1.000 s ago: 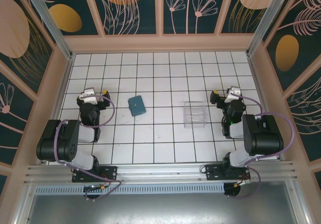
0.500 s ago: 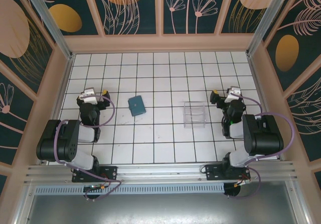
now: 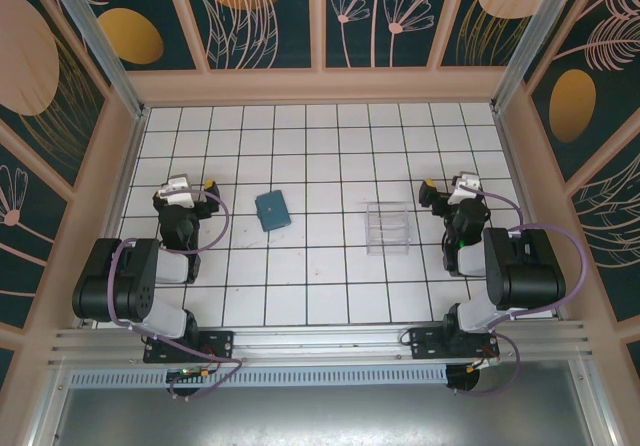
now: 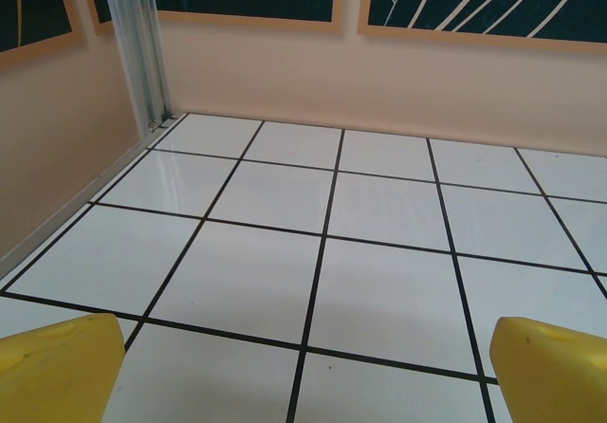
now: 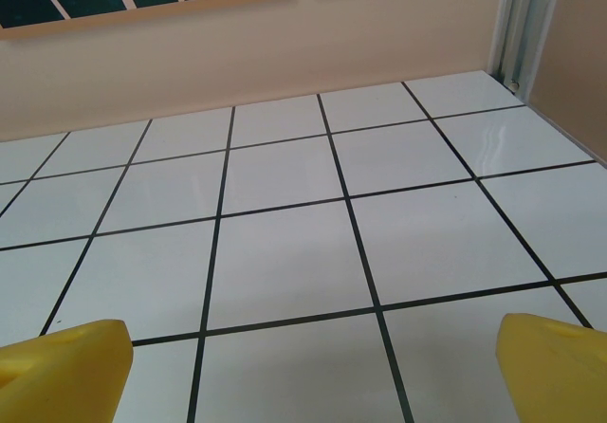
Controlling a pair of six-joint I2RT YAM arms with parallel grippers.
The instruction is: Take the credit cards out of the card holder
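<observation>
The card holder (image 3: 271, 209), a small teal-blue wallet, lies folded shut on the white tiled table, left of centre. The credit cards are hidden. My left gripper (image 3: 181, 188) hovers near the table's left side, about two tiles left of the card holder. In the left wrist view this gripper (image 4: 303, 376) is open: its yellow fingertips (image 4: 57, 366) stand far apart over bare tiles. My right gripper (image 3: 460, 186) sits near the right side of the table. It (image 5: 308, 371) is open too, with just floor between its yellow fingertips (image 5: 555, 366).
A clear plastic tray (image 3: 389, 228) stands right of centre, between the card holder and the right arm. Pale walls enclose the table on three sides (image 4: 379, 72). A metal corner post (image 5: 526, 25) rises at the back right.
</observation>
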